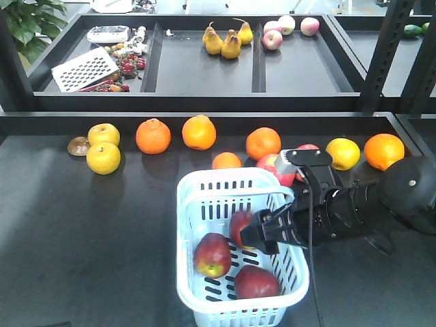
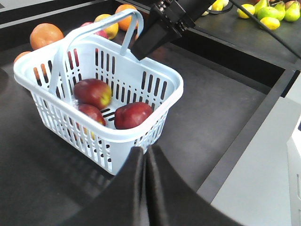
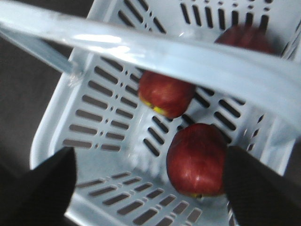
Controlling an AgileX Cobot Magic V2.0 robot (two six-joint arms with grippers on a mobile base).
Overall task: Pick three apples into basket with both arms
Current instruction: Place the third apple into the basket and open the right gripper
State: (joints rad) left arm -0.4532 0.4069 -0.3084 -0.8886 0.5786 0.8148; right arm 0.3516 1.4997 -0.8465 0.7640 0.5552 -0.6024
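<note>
The pale blue basket point(image 1: 187, 204) stands on the dark table, front centre. Three dark red apples lie inside it: one on the left point(image 1: 212, 254), one at the front point(image 1: 257, 281), one at the back point(image 1: 238, 223). My right gripper point(image 1: 262, 235) reaches in from the right, over the basket's right side and below its raised handle point(image 3: 188, 52). It is open and empty point(image 3: 148, 183), and one apple point(image 3: 196, 159) lies on the basket floor beside its right finger. My left gripper point(image 2: 145, 157) is shut and empty, above the table, well off to the basket's front left. It does not show in the front view.
Oranges point(image 1: 153, 135), yellow fruit point(image 1: 103, 157) and pink-red apples point(image 1: 278, 167) lie in a row behind the basket. An upper shelf holds pears point(image 1: 225, 41) and pale apples point(image 1: 286, 27). A raised table rim point(image 2: 244, 136) runs right of the basket.
</note>
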